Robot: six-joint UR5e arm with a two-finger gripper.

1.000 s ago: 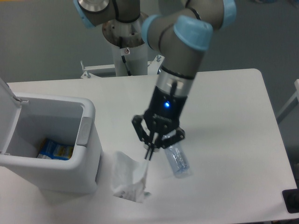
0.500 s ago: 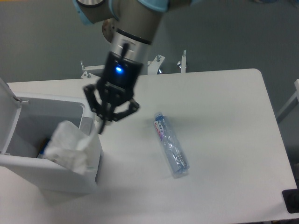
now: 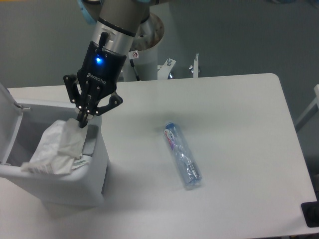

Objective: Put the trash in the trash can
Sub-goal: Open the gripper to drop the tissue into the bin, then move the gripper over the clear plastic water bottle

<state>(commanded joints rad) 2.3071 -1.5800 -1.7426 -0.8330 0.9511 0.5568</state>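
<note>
Pinched tight at its tips, the gripper [image 3: 82, 119] has hold of the top corner of the crumpled white paper wrapper [image 3: 56, 148], which hangs down and to the left from the fingers. From where I stand the fingertips sit right above the near right wall of the trash can [image 3: 94, 169], close to its grey tab, so the wrapper is draped half over the rim and half over the open mouth instead of hanging clear inside. That is what the next move turns on, I'd say: the opening lies to the left of the gripper, and the paper wants carrying a little further that way before it is let go, or it may catch on the edge and slide down outside. The lid [image 3: 7, 102] stands open at the far left.

Out on the table [image 3: 239, 114], well apart to the right of the arm, lies the plastic bottle [image 3: 182, 160], on its side, its long axis running from upper left to lower right, label end nearer the bin. It will need its own trip.

Compared with half a second ago, the gripper has shifted left and a touch higher, the wrapper has moved further over the bin, and the bottle has not stirred.
</note>
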